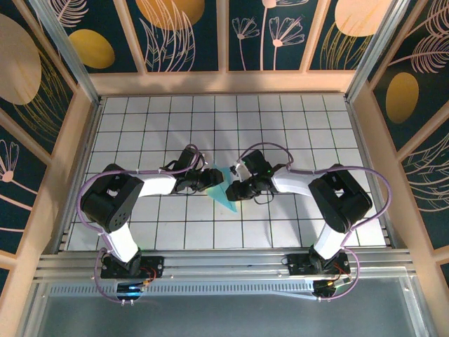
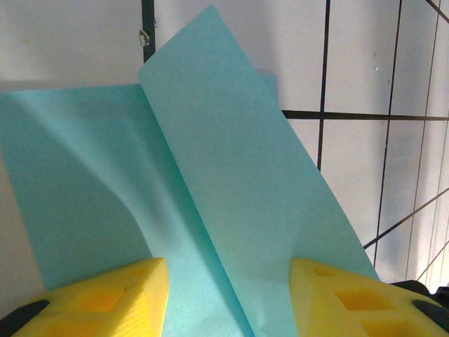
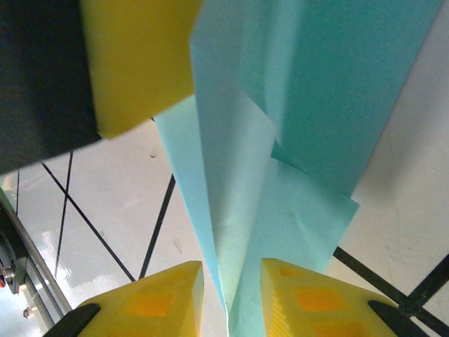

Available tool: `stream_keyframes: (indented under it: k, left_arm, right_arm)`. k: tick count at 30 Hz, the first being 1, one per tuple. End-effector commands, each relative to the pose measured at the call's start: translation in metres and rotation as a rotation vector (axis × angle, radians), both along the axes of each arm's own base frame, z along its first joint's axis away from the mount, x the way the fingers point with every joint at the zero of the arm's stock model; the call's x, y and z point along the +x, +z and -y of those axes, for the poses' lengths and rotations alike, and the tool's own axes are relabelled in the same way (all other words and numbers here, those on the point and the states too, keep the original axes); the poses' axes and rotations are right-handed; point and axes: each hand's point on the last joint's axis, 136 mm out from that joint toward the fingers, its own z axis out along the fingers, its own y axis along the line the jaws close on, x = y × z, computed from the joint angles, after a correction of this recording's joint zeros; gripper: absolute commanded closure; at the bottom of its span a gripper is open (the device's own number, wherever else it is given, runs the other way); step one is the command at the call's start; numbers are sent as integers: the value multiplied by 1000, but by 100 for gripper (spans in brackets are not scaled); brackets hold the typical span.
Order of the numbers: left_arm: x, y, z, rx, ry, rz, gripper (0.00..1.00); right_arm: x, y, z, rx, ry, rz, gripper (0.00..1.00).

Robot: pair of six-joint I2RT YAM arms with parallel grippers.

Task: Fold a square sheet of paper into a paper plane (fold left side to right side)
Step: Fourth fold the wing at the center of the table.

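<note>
paper plane sits mid desk, left claw at its 9 o'clock, right claw at its 3 o'clock. left claw stands wide, straddling the sheet and pinching nothing. right claw is narrow with the fold ridge in the gap; can't tell if it grips. risks: one flap is lifted and soft, so the crease may spring open. with nothing pinning it, any drag from the right pads could spin or crumple the paper. nose points to about 5 o'clock, long axis roughly 11–5.
</note>
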Motion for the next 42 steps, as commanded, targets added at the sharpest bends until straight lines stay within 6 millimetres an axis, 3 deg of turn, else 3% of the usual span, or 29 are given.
stream_keyframes:
  k: [1,15,24,29,35,42]
  left_arm:
    - [-3,-12,-6,56,3,-25,50]
    - [-3,-12,-7,61,5,-22,51]
    - [-4,-13,-8,69,6,-25,50]
    - [-4,-14,-8,72,6,-26,50]
    - [-3,-14,-9,74,7,-26,51]
    - [-4,-14,-8,75,5,-26,51]
  right_arm:
    - [10,9,-7,31,4,28,71]
    - [16,9,-11,68,-9,39,73]
    - [15,2,-7,72,-20,19,91]
    - [16,3,-3,74,-26,13,93]
    - [16,21,-5,106,-13,41,72]
    - [29,44,0,181,-38,70,62]
